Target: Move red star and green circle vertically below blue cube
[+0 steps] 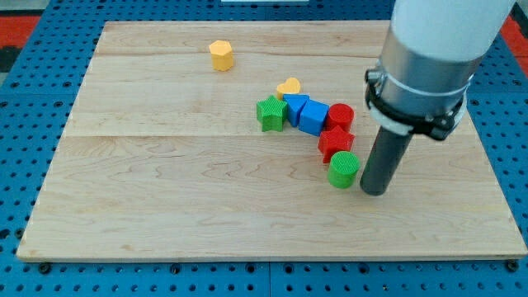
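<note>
The red star (334,143) lies right of the board's middle, just below-right of the blue cube (314,116). The green circle (343,169) sits directly below the red star, touching it. My tip (374,190) rests on the board just to the right of the green circle, a small gap between them. The rod's wide white and grey body (429,58) covers the view's upper right.
A blue triangular block (295,108) and a green star (271,113) sit left of the blue cube. A red cylinder (341,116) is right of the cube. A yellow heart (289,86) lies above them. A yellow hexagon (221,54) is near the top.
</note>
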Motion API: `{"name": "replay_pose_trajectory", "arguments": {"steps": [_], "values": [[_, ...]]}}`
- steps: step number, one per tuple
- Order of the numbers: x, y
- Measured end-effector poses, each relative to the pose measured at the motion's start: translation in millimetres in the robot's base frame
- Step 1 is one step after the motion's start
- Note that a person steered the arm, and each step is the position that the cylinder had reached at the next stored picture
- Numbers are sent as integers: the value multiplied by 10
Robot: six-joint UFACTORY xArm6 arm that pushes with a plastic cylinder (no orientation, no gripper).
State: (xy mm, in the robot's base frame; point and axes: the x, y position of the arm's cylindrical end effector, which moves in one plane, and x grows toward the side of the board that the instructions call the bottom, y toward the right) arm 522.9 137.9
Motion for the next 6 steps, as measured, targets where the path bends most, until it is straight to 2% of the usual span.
{"name": "replay_pose_trajectory", "arguments": {"steps": [2, 4, 6], "values": [[-326, -343], [-443, -376], [-475, -712]]}}
